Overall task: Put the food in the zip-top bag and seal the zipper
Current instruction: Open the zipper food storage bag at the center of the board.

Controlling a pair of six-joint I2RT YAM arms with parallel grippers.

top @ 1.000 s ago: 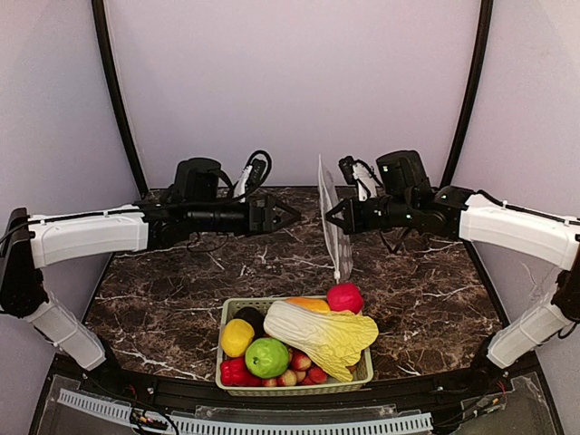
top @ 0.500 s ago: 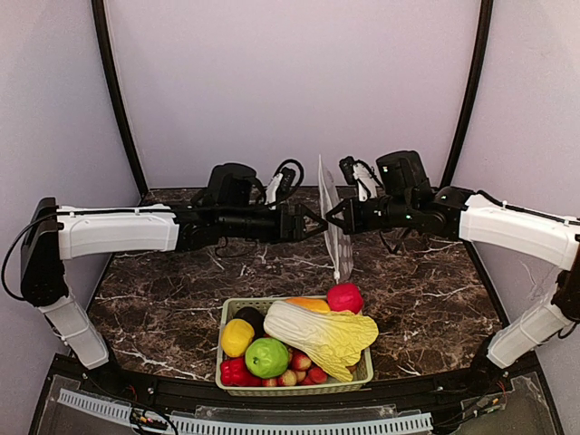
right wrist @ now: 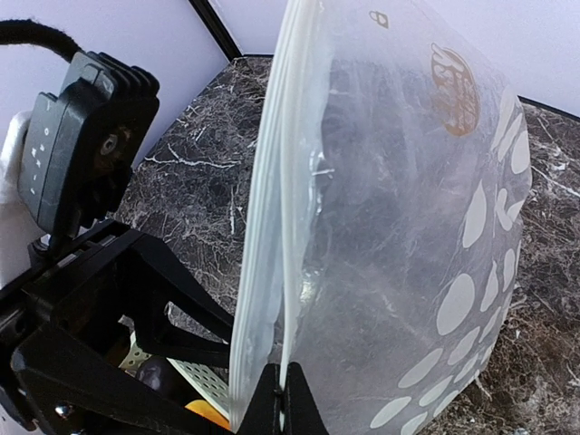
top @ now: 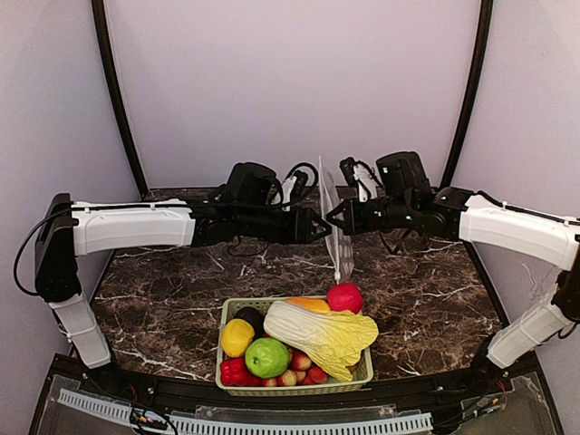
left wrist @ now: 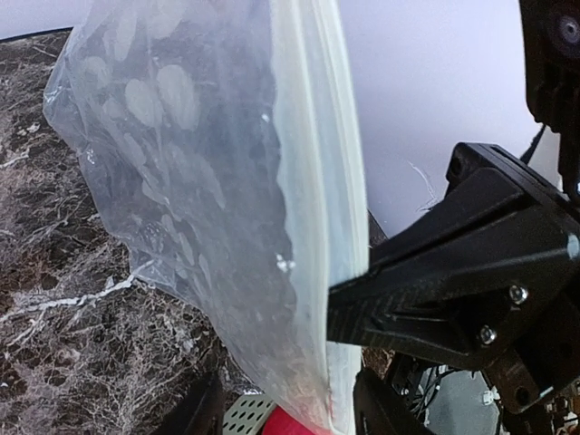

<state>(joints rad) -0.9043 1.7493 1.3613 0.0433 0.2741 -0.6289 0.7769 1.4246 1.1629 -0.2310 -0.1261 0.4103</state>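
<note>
The zip-top bag (top: 333,225), clear with white dots, hangs upright above the table. My right gripper (right wrist: 282,401) is shut on one lip of its mouth edge, beside the pale zipper (right wrist: 272,227). My left gripper (left wrist: 285,412) reaches in from the left, open, with the bag's edge (left wrist: 317,272) hanging between its two fingers. The food lies in the green basket (top: 299,389): cabbage (top: 322,335), pink fruit (top: 344,297), green apple (top: 266,357), lemon (top: 237,337) and red pepper (top: 234,372).
The basket stands at the near middle of the dark marble table (top: 172,290), below and in front of the bag. It also holds an orange fruit (top: 311,304) and small reddish fruits (top: 302,367). Both arms meet head-on over the table's middle, cables trailing behind them.
My left arm has stretched rightward until its fingers straddle the bag's edge, and its jaws have narrowed. The right gripper and the bag have stayed where they were.
</note>
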